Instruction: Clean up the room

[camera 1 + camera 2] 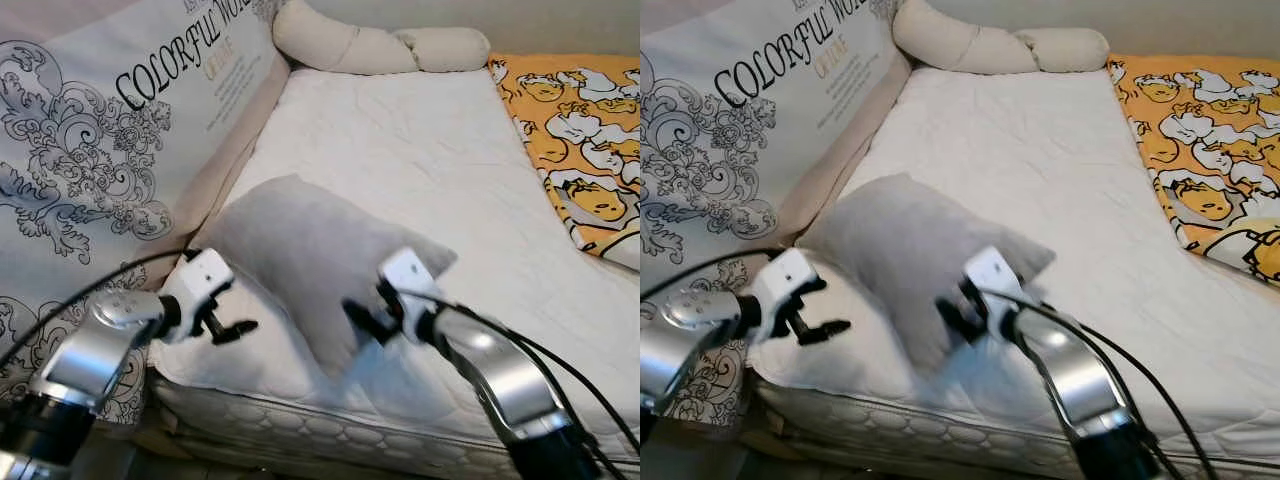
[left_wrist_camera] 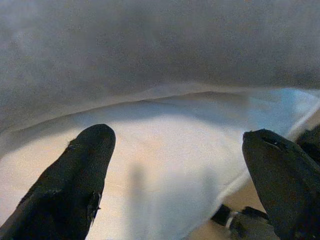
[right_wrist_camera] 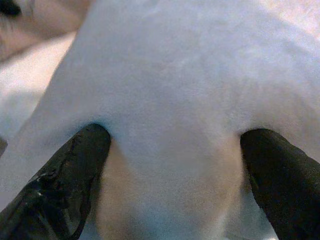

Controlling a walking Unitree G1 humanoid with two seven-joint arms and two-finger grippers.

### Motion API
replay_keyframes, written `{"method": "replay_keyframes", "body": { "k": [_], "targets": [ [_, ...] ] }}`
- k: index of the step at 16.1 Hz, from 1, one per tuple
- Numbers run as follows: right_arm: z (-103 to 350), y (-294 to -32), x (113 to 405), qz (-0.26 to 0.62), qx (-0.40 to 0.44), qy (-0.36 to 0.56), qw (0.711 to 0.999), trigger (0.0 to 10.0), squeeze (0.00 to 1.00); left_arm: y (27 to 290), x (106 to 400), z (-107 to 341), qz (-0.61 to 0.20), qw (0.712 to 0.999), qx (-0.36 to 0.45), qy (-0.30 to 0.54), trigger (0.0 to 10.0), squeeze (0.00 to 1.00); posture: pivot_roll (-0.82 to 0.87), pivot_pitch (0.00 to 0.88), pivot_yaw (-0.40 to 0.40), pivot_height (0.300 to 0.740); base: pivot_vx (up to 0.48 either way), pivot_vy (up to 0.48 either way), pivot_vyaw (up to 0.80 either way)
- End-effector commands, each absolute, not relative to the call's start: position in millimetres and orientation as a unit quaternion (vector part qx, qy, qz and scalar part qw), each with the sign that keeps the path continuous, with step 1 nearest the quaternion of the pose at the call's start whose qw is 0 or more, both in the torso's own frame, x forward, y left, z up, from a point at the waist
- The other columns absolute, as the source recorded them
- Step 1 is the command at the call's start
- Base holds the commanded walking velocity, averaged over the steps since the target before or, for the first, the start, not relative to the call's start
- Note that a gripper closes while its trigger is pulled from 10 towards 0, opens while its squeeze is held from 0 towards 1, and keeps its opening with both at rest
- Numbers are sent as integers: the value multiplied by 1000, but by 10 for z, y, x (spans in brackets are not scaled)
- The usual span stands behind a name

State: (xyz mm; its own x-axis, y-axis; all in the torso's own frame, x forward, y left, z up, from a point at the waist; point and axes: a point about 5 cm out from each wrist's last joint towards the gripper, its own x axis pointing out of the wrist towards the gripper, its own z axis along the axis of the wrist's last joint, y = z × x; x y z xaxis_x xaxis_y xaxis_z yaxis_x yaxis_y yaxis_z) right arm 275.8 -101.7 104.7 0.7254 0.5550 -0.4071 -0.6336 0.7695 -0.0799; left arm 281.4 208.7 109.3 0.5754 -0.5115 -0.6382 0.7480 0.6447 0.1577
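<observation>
At the near left corner of the bed (image 1: 400, 170), a grey pillow (image 1: 300, 250) lies flat on the white quilted mattress cover, one corner pointing toward the robot and overhanging a fold of white sheet (image 1: 230, 350) near the mattress edge.

Right claw (image 1: 362, 320): positioned at the near edge of the pillow, fingers spread. In the right wrist view the two black fingertips (image 3: 75, 165) sit on either side of a bulge of pale pillow fabric, both pressing into it, with the fabric dimpled at each tip. The fingers straddle the pillow but are not closed on it.

Left claw (image 1: 228, 325): positioned just left of the pillow, above the white sheet at the mattress corner. Fingers spread and holding nothing. In the left wrist view the two fingertips (image 2: 85, 165) stand well apart over the white sheet, with the grey underside of the pillow ahead of them. The tips do not touch the sheet.

Surroundings: a large printed fabric panel (image 1: 100, 150) with black scrollwork and the words "COLORFUL WORLD" stands against the left side of the bed. A long cream twisted bolster (image 1: 370, 45) lies along the head of the bed. An orange blanket (image 1: 580, 140) with a white cartoon pattern covers the far right part of the mattress, well apart from the pillow. Black cables run along both silver arms.
</observation>
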Motion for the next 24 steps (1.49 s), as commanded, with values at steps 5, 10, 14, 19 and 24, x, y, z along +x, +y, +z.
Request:
{"method": "replay_keyframes", "body": {
  "k": [5,10,14,19,24],
  "targets": [
    [1536,-726,2767,357,0,140,923,10000,0,2392,3006,1272,-269,898,234,257,10000,0,-85,0,71,740,0,0,0],
    [1741,-884,2645,370,2,142,918,10000,0,2667,3113,1357,-198,920,229,251,10000,0,-101,0,69,740,0,0,0],
    [1644,-1352,3113,214,-25,135,967,10000,0,2347,3179,1184,-234,925,172,244,10000,0,-109,0,78,740,0,0,0],
    [1305,-1813,3594,141,102,149,973,10000,1000,1789,3249,701,-197,943,-8,270,10000,1000,-83,0,92,740,0,0,0],
    [1011,-2050,3636,72,87,189,975,10000,1000,1484,3192,424,-180,929,-50,319,10000,671,-74,0,90,740,0,0,0]
  ]
}}
